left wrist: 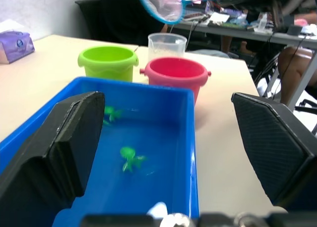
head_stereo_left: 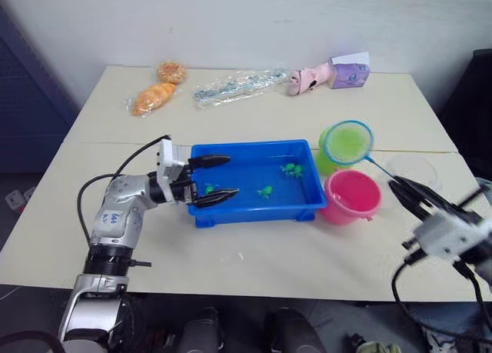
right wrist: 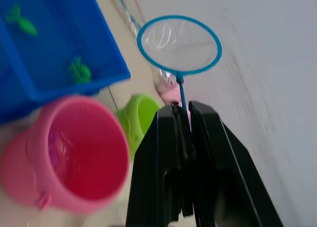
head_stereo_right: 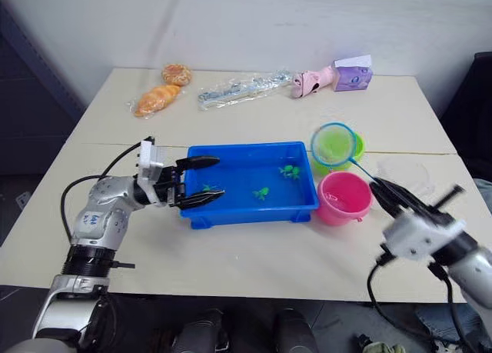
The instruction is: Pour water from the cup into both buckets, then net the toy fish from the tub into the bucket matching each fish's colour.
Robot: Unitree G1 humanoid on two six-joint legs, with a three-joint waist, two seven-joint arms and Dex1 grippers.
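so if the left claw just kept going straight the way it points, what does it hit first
Probably nothing in the shallow blue plastic tub: the open left claw is above its near end, pointing roughly level over it toward the pink bucket. Depth is unclear.

the two eye views look down from high up at the whole table [head_stereo_left: 231, 261]; both show the same blue tub [head_stereo_left: 254, 211], green bucket [head_stereo_left: 346, 147] and pink bucket [head_stereo_left: 352, 198], with the right eye's picture slid a little sideways; the left wrist view sits low and very near the tub's end, looking along it to both buckets; the right wrist view looks close along the net [right wrist: 179, 44], over the pink bucket and a tub corner.
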